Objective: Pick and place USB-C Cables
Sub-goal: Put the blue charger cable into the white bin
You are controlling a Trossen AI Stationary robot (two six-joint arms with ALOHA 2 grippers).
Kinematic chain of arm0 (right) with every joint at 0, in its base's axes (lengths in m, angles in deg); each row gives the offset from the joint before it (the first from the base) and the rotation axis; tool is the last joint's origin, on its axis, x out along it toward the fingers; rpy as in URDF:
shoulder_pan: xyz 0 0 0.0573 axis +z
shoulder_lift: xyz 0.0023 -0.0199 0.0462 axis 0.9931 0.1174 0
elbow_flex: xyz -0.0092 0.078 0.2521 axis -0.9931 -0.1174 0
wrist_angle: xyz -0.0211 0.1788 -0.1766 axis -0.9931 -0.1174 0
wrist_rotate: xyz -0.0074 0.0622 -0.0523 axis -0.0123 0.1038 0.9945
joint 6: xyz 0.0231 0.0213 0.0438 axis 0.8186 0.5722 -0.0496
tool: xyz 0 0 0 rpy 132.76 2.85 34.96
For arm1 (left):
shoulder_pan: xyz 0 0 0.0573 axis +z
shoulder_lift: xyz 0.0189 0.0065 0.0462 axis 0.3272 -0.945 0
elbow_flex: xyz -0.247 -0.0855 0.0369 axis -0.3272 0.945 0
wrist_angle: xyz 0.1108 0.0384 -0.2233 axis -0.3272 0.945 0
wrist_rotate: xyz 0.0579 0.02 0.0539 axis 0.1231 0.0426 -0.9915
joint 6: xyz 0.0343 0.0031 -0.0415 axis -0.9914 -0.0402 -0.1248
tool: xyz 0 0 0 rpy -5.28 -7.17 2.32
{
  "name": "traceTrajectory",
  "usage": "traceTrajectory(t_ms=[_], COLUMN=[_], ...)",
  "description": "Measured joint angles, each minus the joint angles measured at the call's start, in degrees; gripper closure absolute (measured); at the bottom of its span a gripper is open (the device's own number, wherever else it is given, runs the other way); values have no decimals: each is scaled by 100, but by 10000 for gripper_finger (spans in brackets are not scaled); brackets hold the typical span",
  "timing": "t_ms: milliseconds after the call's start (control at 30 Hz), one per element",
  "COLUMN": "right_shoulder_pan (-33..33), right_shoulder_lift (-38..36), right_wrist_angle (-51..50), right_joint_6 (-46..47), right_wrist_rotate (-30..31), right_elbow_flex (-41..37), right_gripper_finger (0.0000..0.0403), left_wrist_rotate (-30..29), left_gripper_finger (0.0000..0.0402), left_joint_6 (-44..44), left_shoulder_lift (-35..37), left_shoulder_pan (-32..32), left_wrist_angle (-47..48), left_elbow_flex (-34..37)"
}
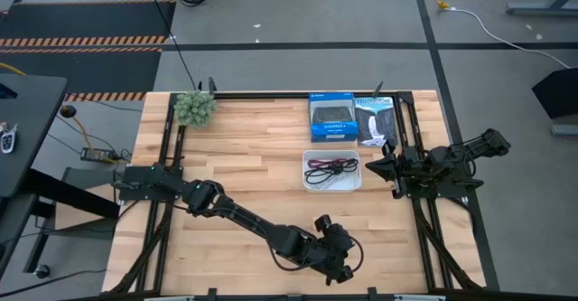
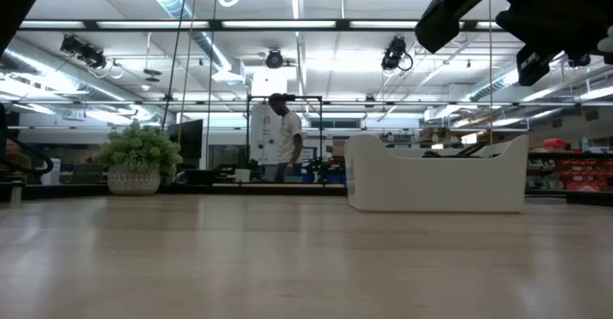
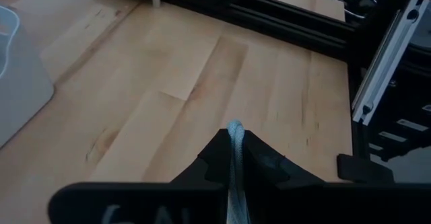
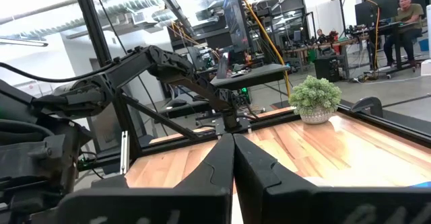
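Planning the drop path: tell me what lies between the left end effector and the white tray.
In the high view, only bare wooden tabletop lies between the left end effector, shut on a pale cable, and the white tray.

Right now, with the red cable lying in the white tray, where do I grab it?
Probably its middle, coming straight down from above. The red cable lies flat along the white tray, whose walls block any side approach. Close across its length, staying clear of the dark cable lying beside it.
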Motion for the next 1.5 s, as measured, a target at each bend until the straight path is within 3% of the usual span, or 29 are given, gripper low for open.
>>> traceTrajectory(t_ms=[300,467,633,867,1133,1500], right_shoulder_pan=[-1,-1,1,1,1,0], right_shoulder_lift=[0,2,2,2,2,2], right_wrist_angle=[2,27,69,70,70,70], right_joint_6=[0,0,0,0,0,0], right_wrist_rotate=[1,1,-1,1,0,1], right_elbow_flex=[0,0,0,0,0,0], right_gripper_finger=[389,389,389,389,389,389], left_wrist_rotate=[-111,-229,265,1046,1650,2058], left_gripper_finger=[377,377,377,377,377,377], left_joint_6=[185,13,-575,-1569,-2129,-2432], left_shoulder_lift=[28,445,820,1010,1008,986], left_shoulder_pan=[34,363,928,1772,2628,2949], left_wrist_angle=[17,703,1331,1367,1323,859], left_elbow_flex=[7,10,7,-1,4,918])
